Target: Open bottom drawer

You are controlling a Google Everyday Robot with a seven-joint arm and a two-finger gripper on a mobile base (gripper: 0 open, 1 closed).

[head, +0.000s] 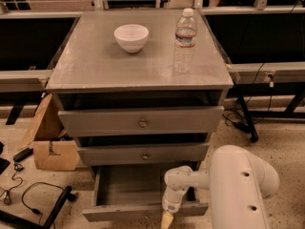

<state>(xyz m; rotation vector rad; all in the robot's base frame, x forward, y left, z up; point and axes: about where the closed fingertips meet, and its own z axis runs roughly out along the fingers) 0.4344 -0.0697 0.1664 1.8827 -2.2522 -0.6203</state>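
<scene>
Jaws of the gripper sit at the very bottom edge of the view, and whether they are apart or together cannot be told (only a tan, tapering tip shows before the edge cuts it off). That tip points down, just in front of the front panel of the bottom drawer, a little right of the panel's middle; whether it touches the panel cannot be told. Above the tip, the white wrist reaches over the drawer's front right part and joins the big rounded white arm that fills the lower right of the view.

The bottom drawer stands pulled out from the grey cabinet, well forward of the two drawers above it, so its shallow grey tray floor shows from above. The middle drawer and the top drawer each carry a small round knob at the centre of the front, and a dark gap lies above each front.

On the cabinet's top stand a white bowl, toward the back and left of centre, and a clear water bottle, upright to the bowl's right, the two apart. On the floor left of the cabinet lies a cardboard box, with black cables near it.
</scene>
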